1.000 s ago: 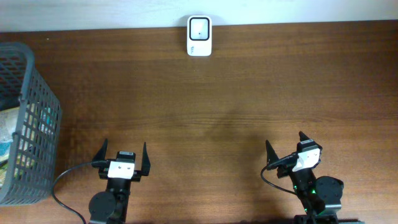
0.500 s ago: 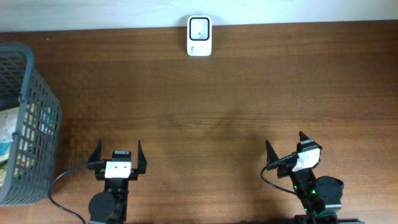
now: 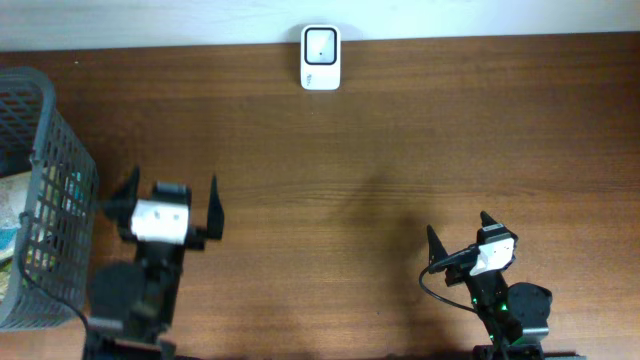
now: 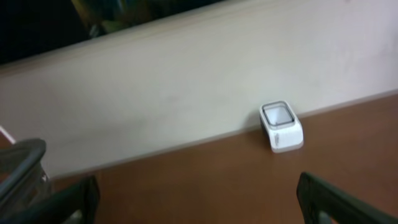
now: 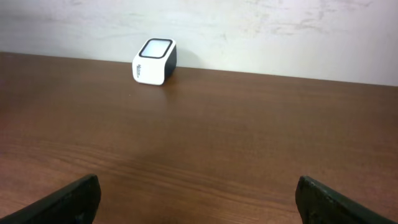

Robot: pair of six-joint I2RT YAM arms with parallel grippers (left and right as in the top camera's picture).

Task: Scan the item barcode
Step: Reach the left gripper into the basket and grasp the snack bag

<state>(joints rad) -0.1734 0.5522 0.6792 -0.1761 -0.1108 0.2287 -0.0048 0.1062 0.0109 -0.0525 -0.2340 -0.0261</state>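
The goods for scanning, a few pale and teal packets [image 3: 12, 215], lay inside a dark grey plastic mesh basket [image 3: 62, 175] at the left edge of the brown wood-grain worktop [image 3: 400, 150]. The mesh hid too much of them to tell what they were, and no barcode could be made out. Nothing gripped them.

Well apart from the basket, a small white box-shaped scanner with a dark-framed window on top [image 3: 321, 58] stood at the far edge of the worktop, about midway along it and close against the pale wall [image 5: 280, 25].

The left tool [image 3: 172, 183] hung over the left part of the worktop, just beside the basket's right wall, raised off the surface and pointing at the far edge. Its two dark fingers [image 4: 326, 199] stood wide apart with nothing between them. Its own camera gave a blurred look at the scanner, a little right of centre, with the basket's rim at the lower left.

The right tool [image 3: 458, 225] sat close to the near edge in the right part of the worktop, turned slightly left, its fingers [image 5: 68, 199] likewise spread wide and empty. A black cable [image 3: 430, 285] looped beside its arm.
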